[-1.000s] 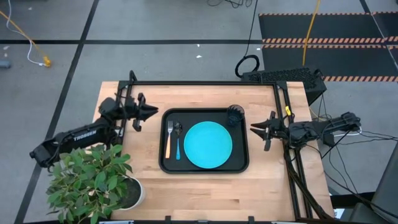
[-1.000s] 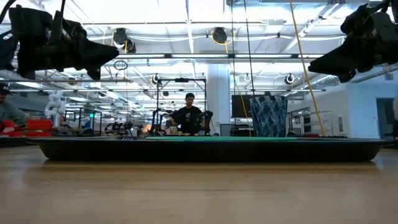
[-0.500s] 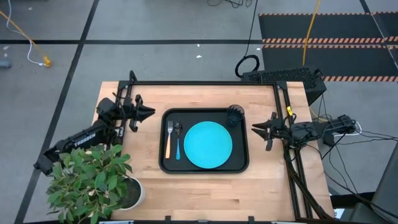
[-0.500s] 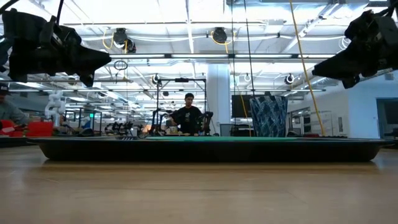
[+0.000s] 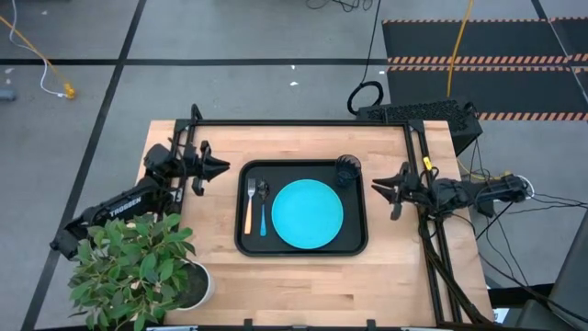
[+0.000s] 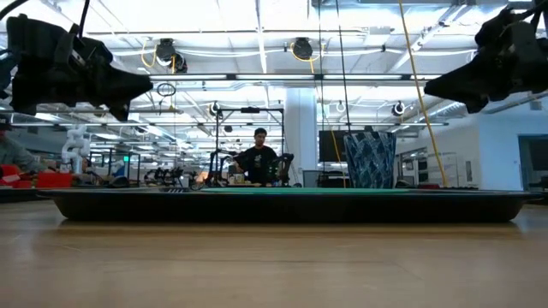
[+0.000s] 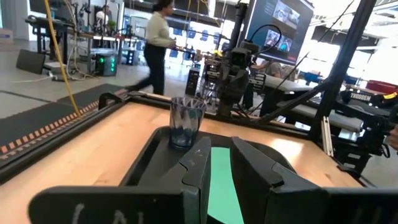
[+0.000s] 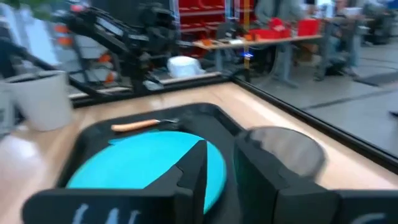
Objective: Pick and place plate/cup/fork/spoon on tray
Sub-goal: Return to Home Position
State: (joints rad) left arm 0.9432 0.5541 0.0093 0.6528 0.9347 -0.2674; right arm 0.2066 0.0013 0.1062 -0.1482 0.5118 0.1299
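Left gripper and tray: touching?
Apart. The high view shows bare wood between the left gripper and the tray rim; the low view shows it hanging above the table.

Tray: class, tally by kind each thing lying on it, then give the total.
Plate: 1
Cup: 1
Fork: 1
Spoon: 1
Total on the tray: 4

open wood flanks the tray both sides; the plant crowds one left corner.
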